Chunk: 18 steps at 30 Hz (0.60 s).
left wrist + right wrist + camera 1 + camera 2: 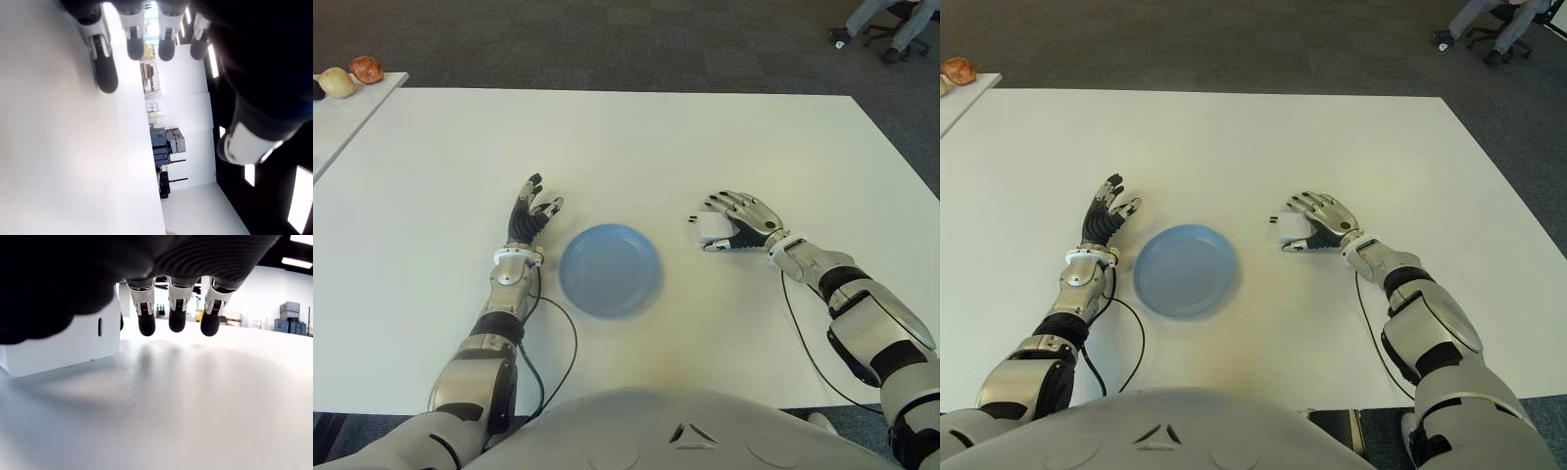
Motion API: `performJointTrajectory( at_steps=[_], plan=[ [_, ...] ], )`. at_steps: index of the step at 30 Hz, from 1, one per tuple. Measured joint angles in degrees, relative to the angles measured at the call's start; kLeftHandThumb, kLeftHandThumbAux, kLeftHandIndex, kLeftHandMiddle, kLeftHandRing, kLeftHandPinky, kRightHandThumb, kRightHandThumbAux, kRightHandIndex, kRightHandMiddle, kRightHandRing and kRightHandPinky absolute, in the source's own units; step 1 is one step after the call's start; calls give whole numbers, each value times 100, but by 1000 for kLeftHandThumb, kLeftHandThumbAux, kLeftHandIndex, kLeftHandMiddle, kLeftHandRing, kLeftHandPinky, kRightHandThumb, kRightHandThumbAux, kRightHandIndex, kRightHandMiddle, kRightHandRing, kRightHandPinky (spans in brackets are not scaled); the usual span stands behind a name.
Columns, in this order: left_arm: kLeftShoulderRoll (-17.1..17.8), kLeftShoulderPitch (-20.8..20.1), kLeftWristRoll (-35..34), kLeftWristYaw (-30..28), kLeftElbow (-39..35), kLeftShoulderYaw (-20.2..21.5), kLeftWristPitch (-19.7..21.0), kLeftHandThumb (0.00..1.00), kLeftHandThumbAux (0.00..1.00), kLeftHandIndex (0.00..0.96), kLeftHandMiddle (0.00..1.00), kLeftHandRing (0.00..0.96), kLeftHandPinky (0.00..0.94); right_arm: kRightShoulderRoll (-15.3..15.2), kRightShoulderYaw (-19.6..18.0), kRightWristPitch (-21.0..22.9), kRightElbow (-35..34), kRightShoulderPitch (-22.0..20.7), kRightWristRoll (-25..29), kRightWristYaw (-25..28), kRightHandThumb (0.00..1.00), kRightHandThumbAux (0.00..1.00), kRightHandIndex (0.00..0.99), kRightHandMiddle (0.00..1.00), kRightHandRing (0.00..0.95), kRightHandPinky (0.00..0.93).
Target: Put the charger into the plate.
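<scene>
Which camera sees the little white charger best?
The right wrist view: the charger looms large and close on the table, with the right hand's fingers hanging over it. Both eye views show it small, partly hidden under that hand. The left wrist view misses it entirely.

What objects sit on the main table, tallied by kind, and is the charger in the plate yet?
Charger, white, under the right hand, not yet in the plate: 1
Plate, blue, beside the left hand: 1
Total: 2
</scene>
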Motion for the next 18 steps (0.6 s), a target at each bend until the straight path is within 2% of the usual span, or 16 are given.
performJointTrajectory(
  at_steps=[18],
  plan=[
    [5, 20, 2, -2, -30, -3, 3, 0, 666, 8, 20, 15, 49, 27, 97, -9, 97, -83, 29, 13, 254, 174, 0, 0, 0, 0]
  ],
)
